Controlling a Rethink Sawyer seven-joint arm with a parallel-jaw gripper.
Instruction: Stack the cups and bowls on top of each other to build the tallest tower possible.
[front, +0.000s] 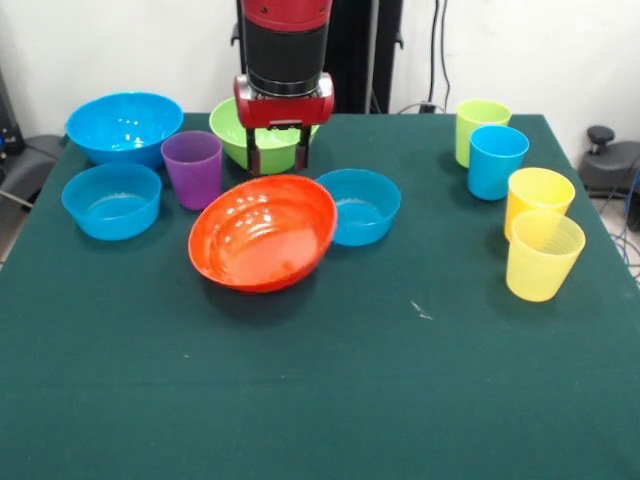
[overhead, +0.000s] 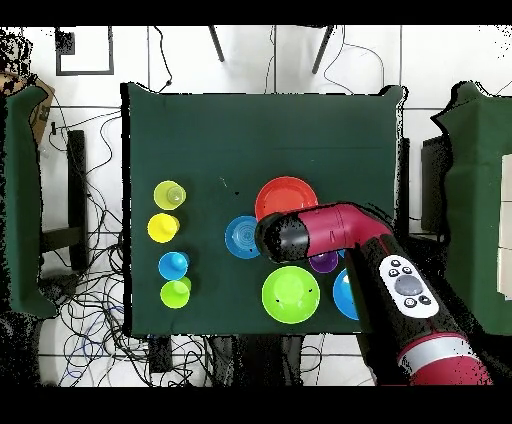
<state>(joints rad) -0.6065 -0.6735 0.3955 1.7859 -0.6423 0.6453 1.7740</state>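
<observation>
Nearest you in the front view, two yellow cups (front: 543, 257) stand touching at the table's (front: 320, 400) right side, and the orange bowl (front: 263, 232) sits tilted near the centre with a small blue bowl (front: 362, 206) just behind its right rim. Farther back you have the blue cup (front: 495, 161) and lime green cup (front: 478, 128) on the right, and the purple cup (front: 193, 168), another small blue bowl (front: 111, 200) and the large blue bowl (front: 125, 126) on the left. The gripper (front: 277, 163) hangs at the orange bowl's far rim, in front of the lime green bowl (front: 262, 133); its fingers are spread wide and do not pinch that rim.
</observation>
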